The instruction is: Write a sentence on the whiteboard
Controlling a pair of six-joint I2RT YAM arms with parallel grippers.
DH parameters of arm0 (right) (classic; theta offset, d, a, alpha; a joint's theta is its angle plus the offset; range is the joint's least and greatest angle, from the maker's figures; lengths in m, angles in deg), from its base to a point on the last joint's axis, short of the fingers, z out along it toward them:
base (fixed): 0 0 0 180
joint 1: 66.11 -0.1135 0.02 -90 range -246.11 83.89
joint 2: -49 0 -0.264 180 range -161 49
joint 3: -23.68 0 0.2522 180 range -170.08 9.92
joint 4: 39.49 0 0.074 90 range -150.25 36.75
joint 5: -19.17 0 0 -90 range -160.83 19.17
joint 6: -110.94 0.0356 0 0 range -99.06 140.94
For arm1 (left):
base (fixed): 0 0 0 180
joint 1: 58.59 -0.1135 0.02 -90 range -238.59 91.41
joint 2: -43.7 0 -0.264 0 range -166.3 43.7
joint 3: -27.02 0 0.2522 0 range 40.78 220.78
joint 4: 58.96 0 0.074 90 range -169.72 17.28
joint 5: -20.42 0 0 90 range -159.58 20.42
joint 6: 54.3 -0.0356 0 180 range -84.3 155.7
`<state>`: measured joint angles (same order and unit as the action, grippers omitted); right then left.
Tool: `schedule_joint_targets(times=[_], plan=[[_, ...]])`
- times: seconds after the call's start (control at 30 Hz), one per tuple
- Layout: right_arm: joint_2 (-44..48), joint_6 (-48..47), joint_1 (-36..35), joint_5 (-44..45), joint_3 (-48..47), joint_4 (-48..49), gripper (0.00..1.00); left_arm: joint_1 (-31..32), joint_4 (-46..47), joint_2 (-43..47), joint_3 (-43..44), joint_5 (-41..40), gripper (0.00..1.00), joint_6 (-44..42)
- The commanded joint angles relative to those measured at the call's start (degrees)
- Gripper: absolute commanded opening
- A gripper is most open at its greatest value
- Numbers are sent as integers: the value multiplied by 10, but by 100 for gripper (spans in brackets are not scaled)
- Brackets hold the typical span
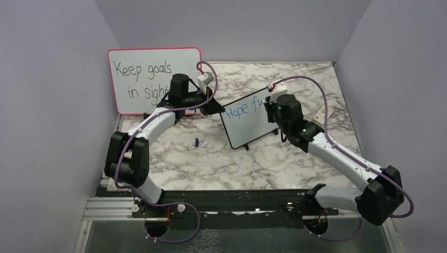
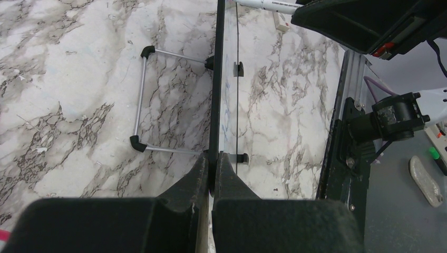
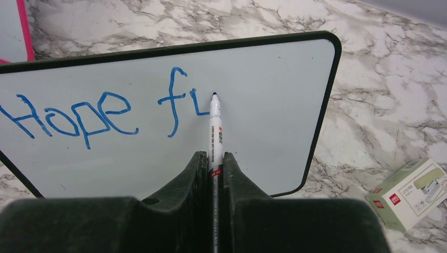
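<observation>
Mid-sentence on the marble surface (image 1: 263,168): the left hand (image 2: 213,164) is clamped shut on the left edge of the whiteboard (image 1: 243,129). This is apparently to brace the light board, which stands tilted on its feet, against the push of the pen. The board sits mid-surface, just right of the pink-framed board (image 1: 153,79). The right hand (image 3: 215,158), closed tight around a marker (image 3: 215,124), holds it pointing straight out so the tip meets the board at the unfinished "u". The sentence (image 3: 117,112) reads "Hope fu" in blue so far, leaving most of it to write. A small blue piece (image 1: 196,142), perhaps the cap, lies nearer the arms.
</observation>
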<state>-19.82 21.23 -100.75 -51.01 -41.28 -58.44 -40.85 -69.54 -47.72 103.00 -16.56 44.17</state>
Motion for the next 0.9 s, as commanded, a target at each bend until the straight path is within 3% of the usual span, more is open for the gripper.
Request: schedule_joint_targets(times=[0.0, 0.87], plan=[[-8, -14, 5, 0, -24, 26, 1, 2, -43, -16, 4, 9, 0, -24], [8, -4, 7, -26, 10, -14, 1, 3, -44, -16, 4, 7, 0, -24]])
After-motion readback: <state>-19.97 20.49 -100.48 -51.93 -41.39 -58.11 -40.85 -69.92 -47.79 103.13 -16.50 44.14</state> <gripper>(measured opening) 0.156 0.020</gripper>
